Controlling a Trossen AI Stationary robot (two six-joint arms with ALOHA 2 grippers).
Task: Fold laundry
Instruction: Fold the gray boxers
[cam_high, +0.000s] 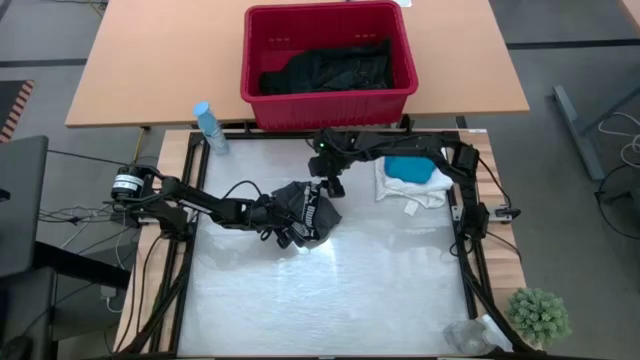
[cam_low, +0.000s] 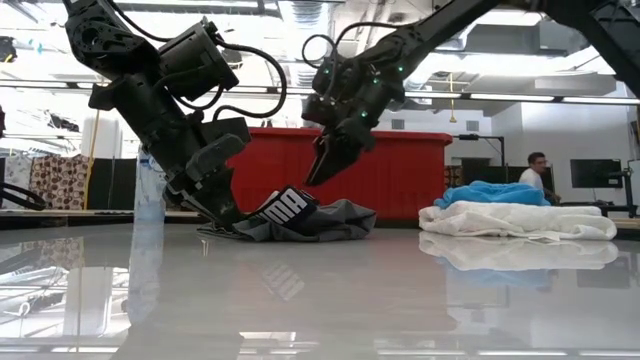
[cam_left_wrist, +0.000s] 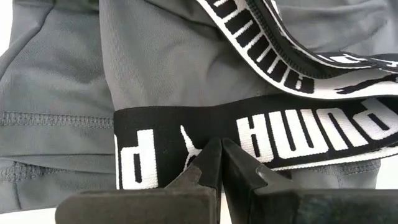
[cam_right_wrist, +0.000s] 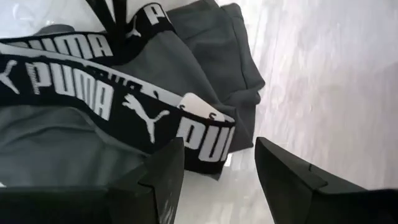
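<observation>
A dark grey garment (cam_high: 305, 213) of smooth, matte stretch fabric is crumpled near the middle of the glossy white counter (cam_high: 330, 300); its black elastic waistband (cam_left_wrist: 261, 134), woven with bold white lettering, is looped and twisted over the folds. The left claw (cam_left_wrist: 219, 155) is pressed shut against that waistband. The right claw (cam_right_wrist: 214, 171) is held open just above the garment's edge, its blunt dark fingers apart. A fluffy white garment (cam_high: 415, 188) topped by a small teal one (cam_high: 408, 168) is piled toward the right. Black clothes (cam_high: 330, 68) are heaped in a red plastic basket (cam_high: 330, 100).
</observation>
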